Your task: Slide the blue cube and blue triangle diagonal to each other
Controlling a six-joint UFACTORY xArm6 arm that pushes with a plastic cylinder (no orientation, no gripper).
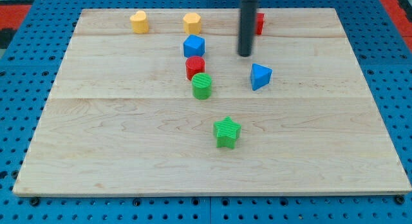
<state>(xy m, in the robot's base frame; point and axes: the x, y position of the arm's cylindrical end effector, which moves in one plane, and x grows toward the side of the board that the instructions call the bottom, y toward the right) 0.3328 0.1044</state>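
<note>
Nearest the camera sits a green star (227, 132), off-task. Blue triangle (260, 76) lies at four o'clock from blue cube (194, 46), well apart. Both look light, stiff, likely slippery on the worktop (129, 153); push flat faces. No fingers exist: my tip (245, 55) stands at eleven o'clock from the triangle.

Even, bright light falls from above on the wooden board (193, 153), with no harsh glare; a pale sheen lies across the wood just below my tip (245, 55). Shadows are short and soft: the blue triangle (260, 76), near my tip toward the view's bottom right, throws a faint one beside its base, and the green star (227, 132), well below my tip, darkens the wood under it. Block edges look slightly soft. The dark rod shows little surface detail.
</note>
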